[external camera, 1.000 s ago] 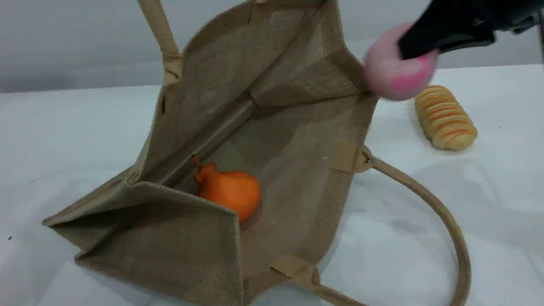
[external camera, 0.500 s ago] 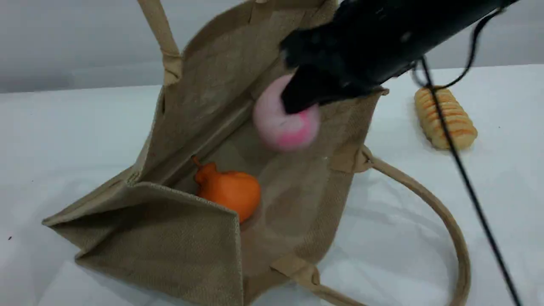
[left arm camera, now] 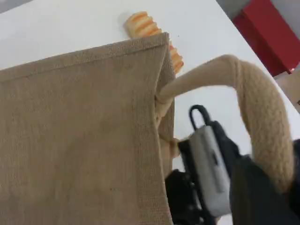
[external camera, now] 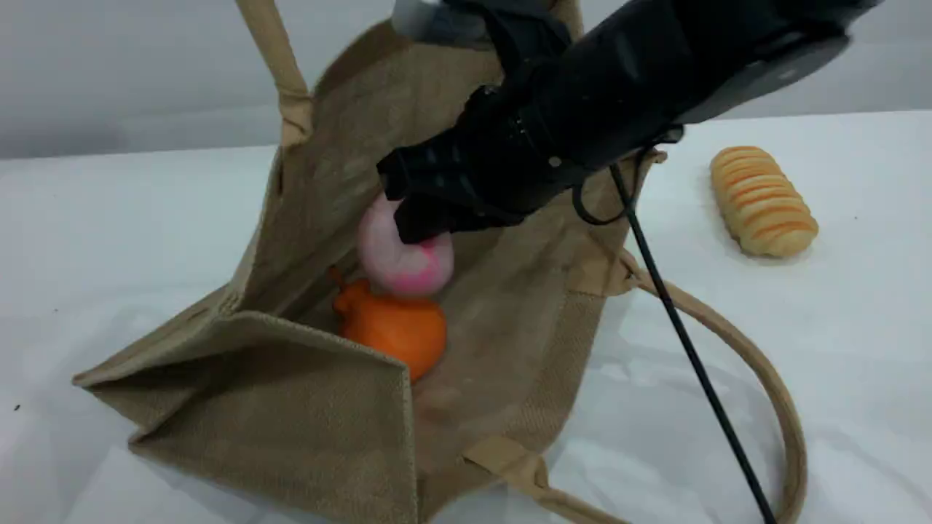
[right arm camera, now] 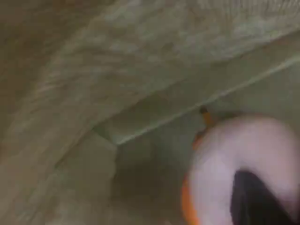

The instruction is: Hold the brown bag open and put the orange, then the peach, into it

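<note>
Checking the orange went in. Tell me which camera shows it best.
The scene view: the orange lies in plain sight inside the bag, the peach just above it. The right wrist view shows only a blurred orange sliver behind the peach. The left wrist view shows none.

Brown bag: no print or label could be read; the jute was plain.
Bread loaf: it bore only orange stripes, no lettering.
Red object: no text was legible.
Elsewhere: nothing could be read.
</note>
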Tool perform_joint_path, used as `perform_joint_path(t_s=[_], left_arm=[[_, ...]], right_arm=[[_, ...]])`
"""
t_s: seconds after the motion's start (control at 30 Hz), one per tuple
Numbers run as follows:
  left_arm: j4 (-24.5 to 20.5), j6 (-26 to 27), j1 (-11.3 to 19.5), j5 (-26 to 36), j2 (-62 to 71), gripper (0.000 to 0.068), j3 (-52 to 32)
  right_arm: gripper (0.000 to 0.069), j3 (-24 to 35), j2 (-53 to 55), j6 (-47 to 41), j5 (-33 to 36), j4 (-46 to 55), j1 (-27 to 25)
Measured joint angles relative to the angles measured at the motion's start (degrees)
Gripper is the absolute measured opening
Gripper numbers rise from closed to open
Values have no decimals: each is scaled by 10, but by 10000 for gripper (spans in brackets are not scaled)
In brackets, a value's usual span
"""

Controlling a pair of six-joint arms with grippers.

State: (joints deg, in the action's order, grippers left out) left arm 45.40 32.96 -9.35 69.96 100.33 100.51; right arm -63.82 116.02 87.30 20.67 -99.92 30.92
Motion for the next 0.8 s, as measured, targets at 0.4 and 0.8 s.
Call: perform_joint_path(t_s=[0.4,0.8], left_arm=[[0,0,0,0,0,82,0],[-2,0,0,0,0,82,0]], right_arm=[[67,-65,71,8,56,0,-1],[419,-64,24,-30,48,19,-1]])
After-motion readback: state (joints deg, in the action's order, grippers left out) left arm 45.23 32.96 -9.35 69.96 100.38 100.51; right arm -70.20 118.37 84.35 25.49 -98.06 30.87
